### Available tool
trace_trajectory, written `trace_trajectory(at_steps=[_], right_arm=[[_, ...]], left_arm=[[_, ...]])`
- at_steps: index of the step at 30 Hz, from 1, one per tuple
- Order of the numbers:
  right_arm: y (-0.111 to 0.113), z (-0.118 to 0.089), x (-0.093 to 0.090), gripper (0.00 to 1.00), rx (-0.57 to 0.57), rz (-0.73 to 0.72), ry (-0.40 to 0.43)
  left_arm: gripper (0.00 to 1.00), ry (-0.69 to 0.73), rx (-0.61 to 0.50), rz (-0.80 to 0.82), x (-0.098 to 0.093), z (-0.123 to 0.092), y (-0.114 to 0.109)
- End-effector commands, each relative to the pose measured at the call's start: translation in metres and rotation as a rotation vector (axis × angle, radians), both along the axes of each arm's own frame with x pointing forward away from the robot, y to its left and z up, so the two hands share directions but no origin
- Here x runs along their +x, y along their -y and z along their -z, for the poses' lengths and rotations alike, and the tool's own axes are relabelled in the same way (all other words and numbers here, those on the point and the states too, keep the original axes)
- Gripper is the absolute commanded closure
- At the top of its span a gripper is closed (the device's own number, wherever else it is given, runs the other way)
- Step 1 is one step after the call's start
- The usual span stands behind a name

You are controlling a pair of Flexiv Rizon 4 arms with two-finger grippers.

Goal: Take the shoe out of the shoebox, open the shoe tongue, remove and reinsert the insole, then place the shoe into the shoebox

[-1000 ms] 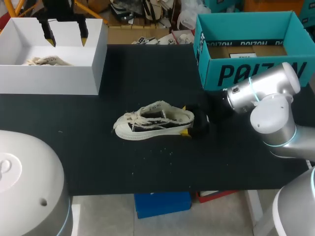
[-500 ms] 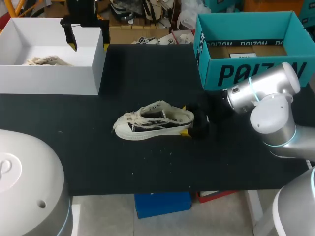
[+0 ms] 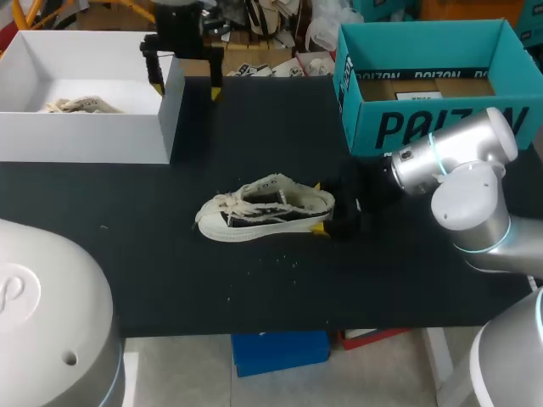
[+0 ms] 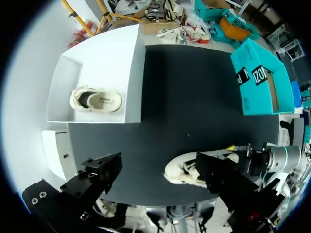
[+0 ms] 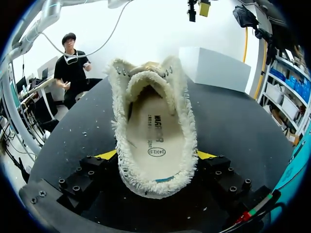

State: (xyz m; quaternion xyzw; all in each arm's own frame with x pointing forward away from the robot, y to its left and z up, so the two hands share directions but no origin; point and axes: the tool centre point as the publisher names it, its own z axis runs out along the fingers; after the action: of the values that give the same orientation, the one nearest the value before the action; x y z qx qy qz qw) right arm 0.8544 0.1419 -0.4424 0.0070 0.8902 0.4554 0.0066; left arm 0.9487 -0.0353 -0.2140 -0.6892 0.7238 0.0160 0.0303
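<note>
Two arms, one sneaker: right pins the heel while left swings across

Right gripper (image 3: 326,206) has its yellow tips pressed on both sides of the sneaker's (image 3: 267,210) heel, holding it at the middle of the black table (image 3: 254,127) with the toe toward 9 o'clock. From the right wrist camera the insole (image 5: 153,138) looks seated inside. Left gripper (image 3: 185,78) is spread wide with nothing in it. A second ago it hung over the white shoebox (image 3: 85,140) at 10 o'clock, and now it's past the box's right wall, around 11 o'clock. A second sneaker (image 3: 81,105) lies in that box, and a teal box (image 3: 424,102) sits at 2 o'clock. My guess: the take-out step is done and left is coming over to work the tongue (image 5: 146,77).
</note>
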Motion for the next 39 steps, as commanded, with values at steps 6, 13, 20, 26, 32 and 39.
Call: trace_trajectory(at_steps=[6, 13, 20, 26, 32, 39], right_arm=[[-0.002, 0.0, 0.001, 1.0, -0.002, 0.002, 0.0], [-0.002, 0.0, 0.001, 1.0, -0.002, 0.002, 0.0], [-0.002, 0.0, 0.001, 1.0, -0.002, 0.002, 0.0], [-0.002, 0.0, 0.001, 1.0, -0.002, 0.002, 0.0], [-0.002, 0.0, 0.001, 1.0, -0.002, 0.002, 0.0], [-0.002, 0.0, 0.001, 1.0, -0.002, 0.002, 0.0]], left_arm=[[0.0, -0.012, 0.095, 0.031, -0.018, 0.022, 0.071], [0.0, -0.083, 0.058, 0.086, -0.046, 0.029, 0.094], [0.0, -0.095, 0.061, 0.102, -0.058, 0.029, 0.098], [0.0, -0.095, 0.061, 0.102, -0.058, 0.029, 0.098], [0.0, -0.058, 0.1, 0.061, -0.057, 0.023, 0.096], [0.0, -0.048, 0.144, -0.016, -0.081, 0.033, 0.104]])
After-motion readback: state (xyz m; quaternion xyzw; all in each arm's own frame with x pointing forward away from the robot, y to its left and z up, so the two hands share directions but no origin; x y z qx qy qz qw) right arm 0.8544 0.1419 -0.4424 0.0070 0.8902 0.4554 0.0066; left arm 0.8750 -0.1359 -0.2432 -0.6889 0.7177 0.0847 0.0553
